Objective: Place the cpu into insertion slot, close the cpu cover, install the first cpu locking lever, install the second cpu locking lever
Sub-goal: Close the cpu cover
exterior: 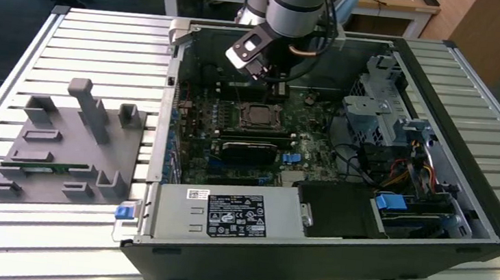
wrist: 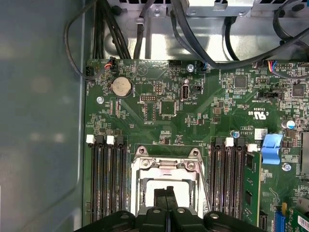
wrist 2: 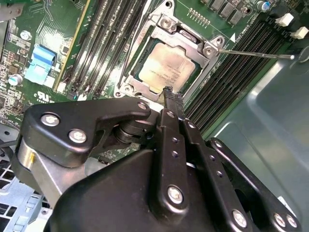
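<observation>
Exterior view: my pincer (exterior: 271, 87) hangs inside the computer case (exterior: 493, 205) on the slatted bench (exterior: 104, 36), just above the socket (exterior: 257, 115) toward the case's far side.

Second wrist view: pincer (wrist 2: 169, 93) clenched, fingers pressed together with nothing between them, tips at the edge of the cover (wrist 2: 166, 22). The chip (wrist 2: 166, 70) sits in the socket, cover lying flat around it. One thin lever (wrist 2: 251, 53) sticks out clear of the socket.

First wrist view: my pincer (wrist: 166, 194) hovers over the cover's window, memory slots (wrist: 108, 174) on either side.

One cpu (wrist 2: 166, 70), one cpu cover (wrist 2: 186, 38), one open computer case (exterior: 312, 263), one grey fixture block (exterior: 74, 157), one coin battery (wrist: 120, 87)
</observation>
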`<state>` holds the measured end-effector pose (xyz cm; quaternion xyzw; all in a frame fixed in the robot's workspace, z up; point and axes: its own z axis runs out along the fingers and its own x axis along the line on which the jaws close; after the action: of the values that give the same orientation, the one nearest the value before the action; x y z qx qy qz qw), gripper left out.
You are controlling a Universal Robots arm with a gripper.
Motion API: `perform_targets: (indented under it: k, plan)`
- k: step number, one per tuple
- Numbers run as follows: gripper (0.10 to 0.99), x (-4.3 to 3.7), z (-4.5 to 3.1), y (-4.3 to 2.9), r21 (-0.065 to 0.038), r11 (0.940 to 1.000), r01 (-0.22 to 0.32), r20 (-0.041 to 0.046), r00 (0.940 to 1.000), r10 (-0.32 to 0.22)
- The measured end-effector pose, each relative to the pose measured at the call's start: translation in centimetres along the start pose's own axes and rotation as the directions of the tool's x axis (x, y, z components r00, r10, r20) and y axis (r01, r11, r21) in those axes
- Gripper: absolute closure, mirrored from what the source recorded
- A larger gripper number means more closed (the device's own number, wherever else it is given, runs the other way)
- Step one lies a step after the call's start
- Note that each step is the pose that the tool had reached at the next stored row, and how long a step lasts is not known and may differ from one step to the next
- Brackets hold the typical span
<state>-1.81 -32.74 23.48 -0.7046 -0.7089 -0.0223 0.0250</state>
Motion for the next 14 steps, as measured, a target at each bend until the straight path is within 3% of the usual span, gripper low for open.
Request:
perform_targets:
  k: [10,14]
  plan:
    - [0.98,0.0,0.0,-0.29,0.0,1.0,0.0,0.0,1.0,0.0]
    - [0.98,0.0,0.0,-0.73,0.0,1.0,0.0,0.0,1.0,0.0]
